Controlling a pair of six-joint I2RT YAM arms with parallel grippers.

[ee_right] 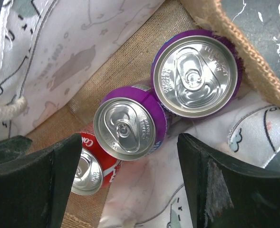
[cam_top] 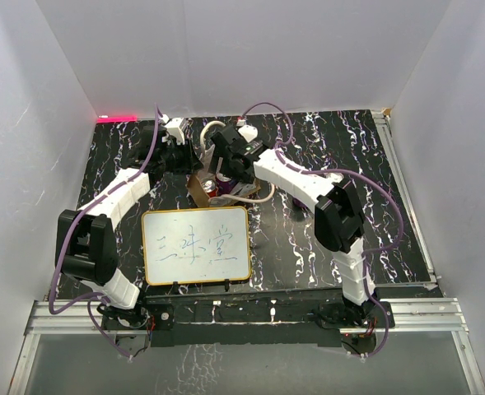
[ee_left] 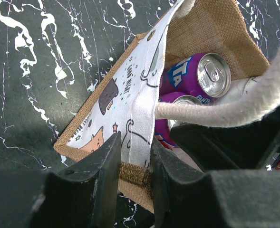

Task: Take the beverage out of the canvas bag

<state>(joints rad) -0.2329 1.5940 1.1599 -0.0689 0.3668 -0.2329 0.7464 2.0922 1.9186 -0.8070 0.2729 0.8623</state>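
Gaping, the right claw (ee_right: pixel 129 159) flanks a purple can (ee_right: pixel 130 127) in the canvas bag (ee_right: pixel 116 66).

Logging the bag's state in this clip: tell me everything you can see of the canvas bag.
The canvas bag is a tan, coarse-weave tote with a white cartoon-printed panel and cream rope handles. It sits on the black marbled table with its mouth open. The left gripper pinches one wall at the rim. Inside are two purple cans and a red can. The right gripper hangs open over them.
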